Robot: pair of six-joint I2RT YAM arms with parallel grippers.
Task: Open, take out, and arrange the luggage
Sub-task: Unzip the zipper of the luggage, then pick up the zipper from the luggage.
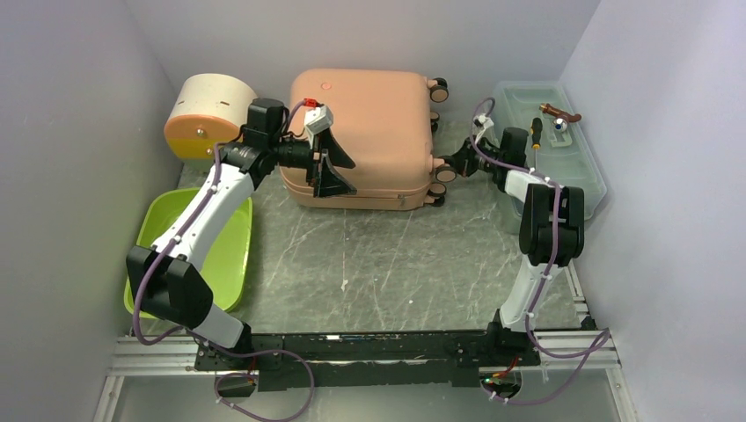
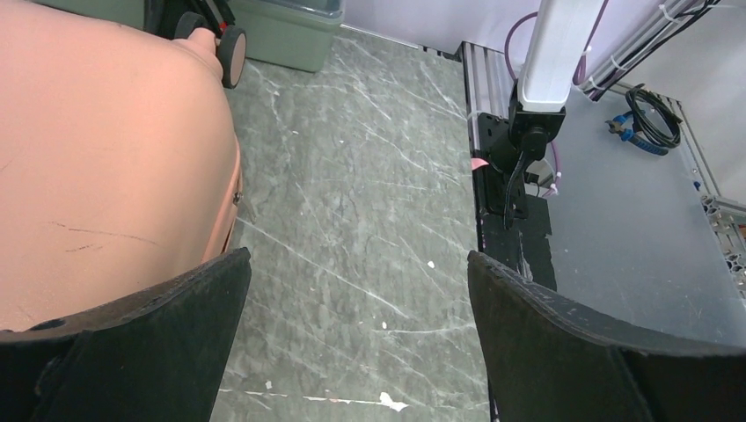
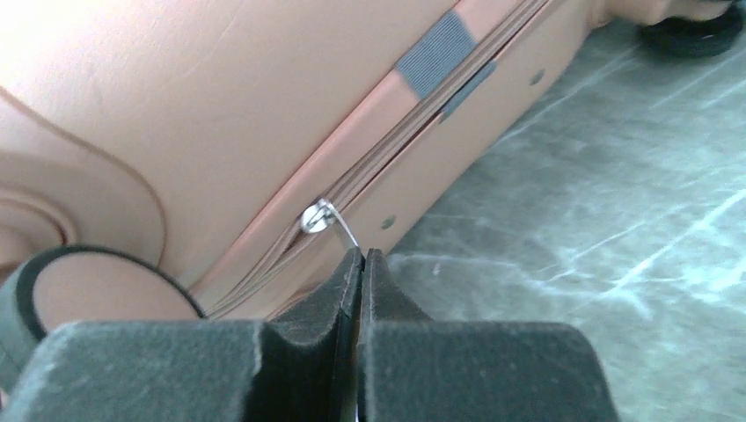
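Right end effector (image 3: 361,259) clamped on zipper pull (image 3: 339,226) | left end effector (image 2: 356,303) apart | luggage (image 1: 365,132): one

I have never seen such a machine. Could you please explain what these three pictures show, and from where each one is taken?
Two robot arms are bolted at the near edge of a table. One picture looks down from above; the others come from a camera on each wrist. A pink suitcase lies shut, with a green tub, a cream box and a grey toolbox around it. The left end effector is open beside the suitcase and holds nothing. The right end effector is shut on the metal zipper pull at the suitcase's seam.
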